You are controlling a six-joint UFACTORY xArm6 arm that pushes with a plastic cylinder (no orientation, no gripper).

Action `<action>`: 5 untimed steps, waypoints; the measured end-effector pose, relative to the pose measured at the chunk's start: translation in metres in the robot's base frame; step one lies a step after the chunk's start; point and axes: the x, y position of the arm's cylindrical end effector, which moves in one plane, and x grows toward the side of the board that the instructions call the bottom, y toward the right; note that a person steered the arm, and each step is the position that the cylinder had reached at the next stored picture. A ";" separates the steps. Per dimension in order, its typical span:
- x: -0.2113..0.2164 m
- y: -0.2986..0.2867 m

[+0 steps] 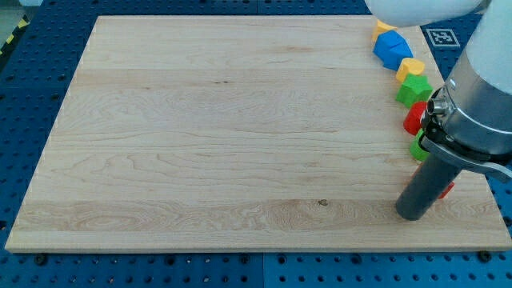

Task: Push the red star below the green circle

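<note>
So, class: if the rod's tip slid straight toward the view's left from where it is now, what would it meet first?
Nothing, as far as the picture shows: my tip has bare wooden board to its left; the blocks all lie at the right edge.

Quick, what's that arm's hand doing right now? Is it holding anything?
No hand or jaws here: the arm ends in a plain rod.
My tip rests on the board, holding nothing, just left of a partly hidden red block.

Pale matt wooden board (240,128), smooth glossy plastic blue block (392,48)
</note>
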 end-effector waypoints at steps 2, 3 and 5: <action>-0.029 0.006; -0.035 0.008; -0.055 0.015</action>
